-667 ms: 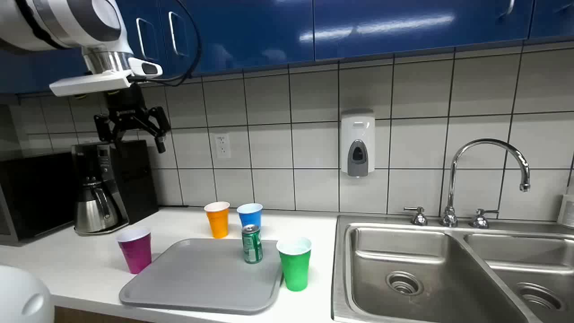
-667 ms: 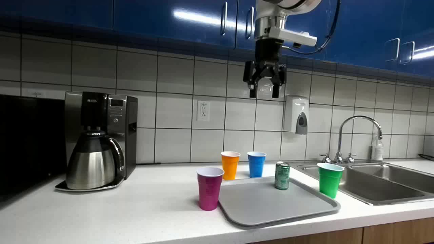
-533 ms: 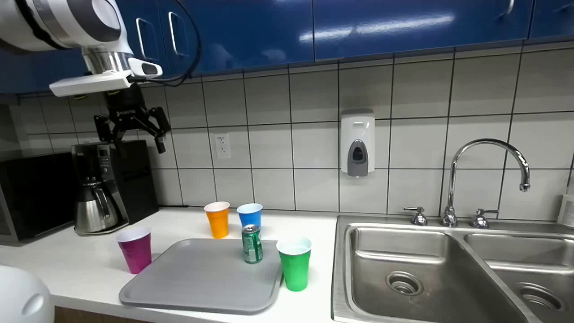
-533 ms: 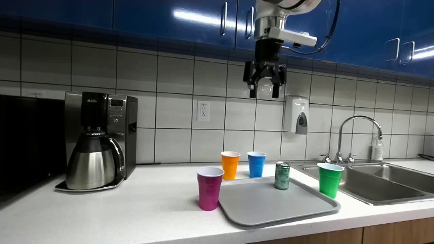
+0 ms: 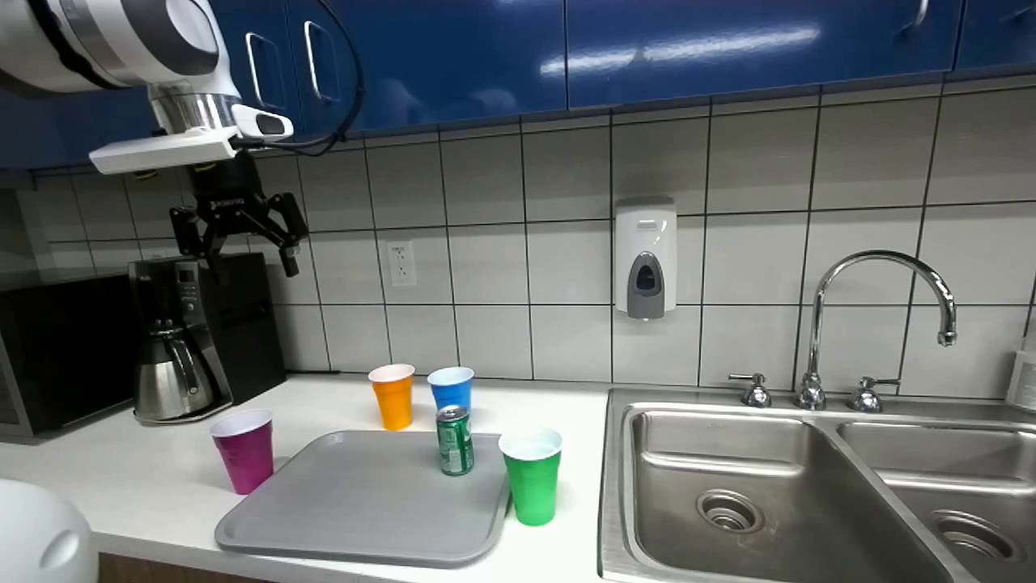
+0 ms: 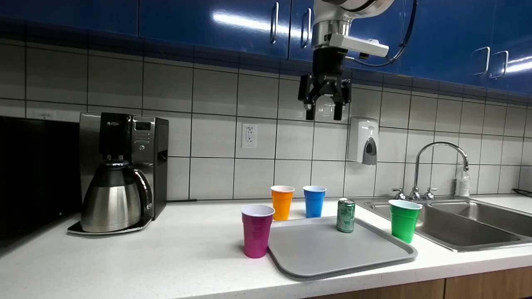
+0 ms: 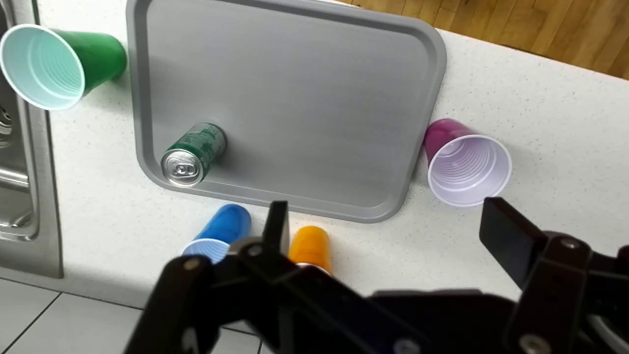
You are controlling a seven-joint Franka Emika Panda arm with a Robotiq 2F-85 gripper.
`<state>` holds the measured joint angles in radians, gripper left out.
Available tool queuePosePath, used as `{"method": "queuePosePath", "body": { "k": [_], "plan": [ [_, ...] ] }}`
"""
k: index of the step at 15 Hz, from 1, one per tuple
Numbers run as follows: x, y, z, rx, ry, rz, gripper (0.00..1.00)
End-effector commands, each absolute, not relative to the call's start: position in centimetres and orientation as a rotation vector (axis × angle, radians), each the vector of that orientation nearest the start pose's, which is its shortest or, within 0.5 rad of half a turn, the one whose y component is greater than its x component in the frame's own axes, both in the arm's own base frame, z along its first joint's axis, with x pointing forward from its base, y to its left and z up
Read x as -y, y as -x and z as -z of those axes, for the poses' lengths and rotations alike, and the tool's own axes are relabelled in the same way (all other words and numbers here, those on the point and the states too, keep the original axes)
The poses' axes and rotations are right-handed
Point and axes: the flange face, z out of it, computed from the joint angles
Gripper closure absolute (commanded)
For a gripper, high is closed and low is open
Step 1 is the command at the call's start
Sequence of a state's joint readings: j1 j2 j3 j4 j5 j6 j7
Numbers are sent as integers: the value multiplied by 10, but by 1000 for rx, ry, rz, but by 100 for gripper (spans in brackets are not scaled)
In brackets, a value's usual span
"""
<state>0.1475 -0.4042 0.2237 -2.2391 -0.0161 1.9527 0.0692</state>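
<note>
Above a white counter point(image 6: 187, 257) hangs a gripper point(image 6: 324, 113), pointing down; any approach would likely go best slow and vertical, jaws straddling one item only, with a light squeeze on a cup, as thin sides probably dent easily; the orange cup point(image 6: 282, 206) and blue cup point(image 6: 314, 203) stand near each other, just past the edge of the tray point(image 6: 328, 245) toward the wall point(image 6: 212, 178), so room between them looks tight; the purple cup point(image 6: 256, 236) is just beside the tray edge farthest from the sink point(image 5: 617, 486), the green cup point(image 6: 404, 224) just beside the edge nearest it; the can point(image 6: 346, 216) stands on the tray, near its corner by wall and sink; in both exterior views the jaws stand wide apart, holding and touching nothing.
</note>
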Motion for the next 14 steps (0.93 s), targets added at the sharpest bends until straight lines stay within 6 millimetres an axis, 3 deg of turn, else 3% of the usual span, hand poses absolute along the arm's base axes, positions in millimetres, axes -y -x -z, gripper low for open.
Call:
{"method": "queuePosePath", "body": {
  "k": [1,9,14],
  "plan": [
    [-170,-412,-535,471,3178,204,0],
    [-170,-412,-535,471,3178,204,0],
    [-177,-424,-507,599,3195,175,0]
  ]
}}
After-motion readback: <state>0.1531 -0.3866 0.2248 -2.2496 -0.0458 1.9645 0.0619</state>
